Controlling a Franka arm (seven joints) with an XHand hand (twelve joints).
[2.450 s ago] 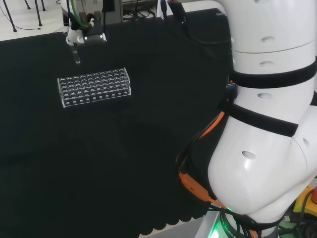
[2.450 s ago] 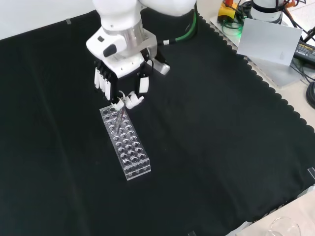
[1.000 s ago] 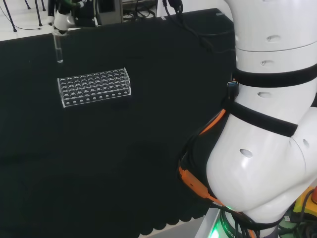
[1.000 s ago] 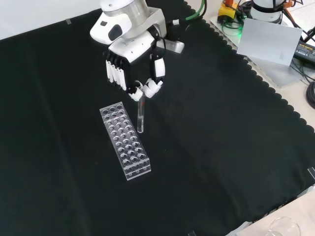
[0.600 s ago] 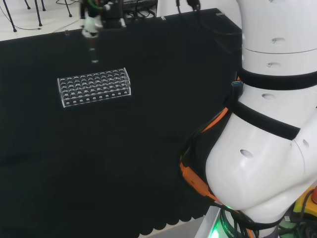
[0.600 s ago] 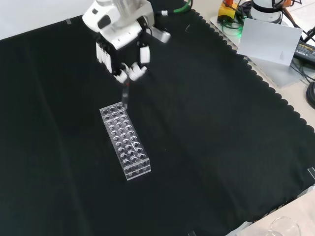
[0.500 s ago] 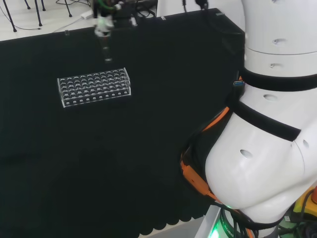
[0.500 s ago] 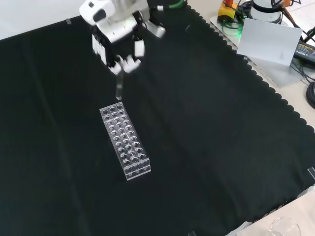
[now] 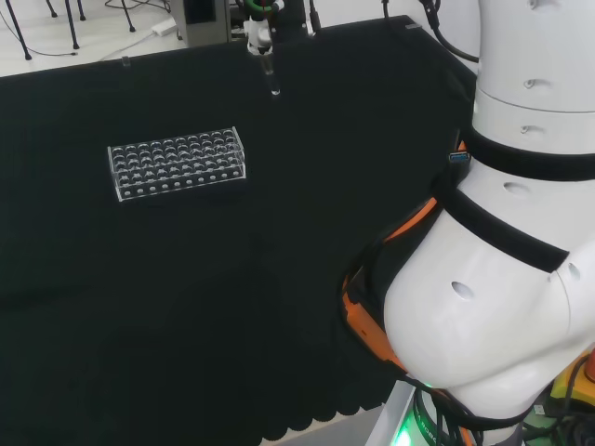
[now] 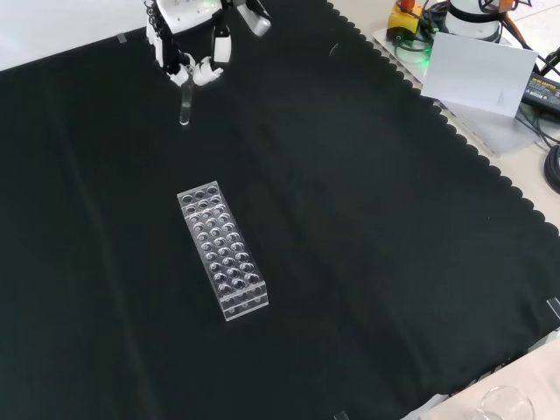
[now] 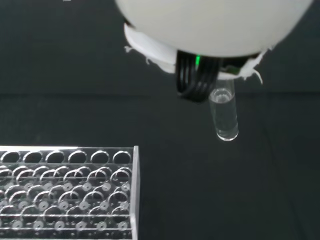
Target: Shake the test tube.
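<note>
**Test tube held above the bench, away from the rack**

Nearest you in the front view, at the bench's (image 10: 367, 289) lower edge, the rim of a clear glass vessel (image 10: 505, 404) peeks in at the corner. Moving up the black cloth, you come to the clear plastic rack (image 10: 222, 250), lying flat with its rows of round wells all unfilled as far as you can see; in the head view the same rack (image 9: 178, 163) sits left of centre.

Beyond the rack, toward the top of the front view, you find the hand (image 10: 187, 39) with its fingers (image 10: 207, 70) curled in, pinching the upper end of the test tube (image 10: 185, 103). The tube hangs roughly upright below the fingertips, its rounded bottom clear of the cloth and well apart from the rack. In the head view the test tube (image 9: 271, 76) appears near the far edge of the cloth, up and to the right of the rack. In the wrist view the test tube (image 11: 223, 116) juts out past the palm, with one corner of the rack (image 11: 70, 192) close by. You cannot tell from these views whether the tube holds any liquid.
</note>
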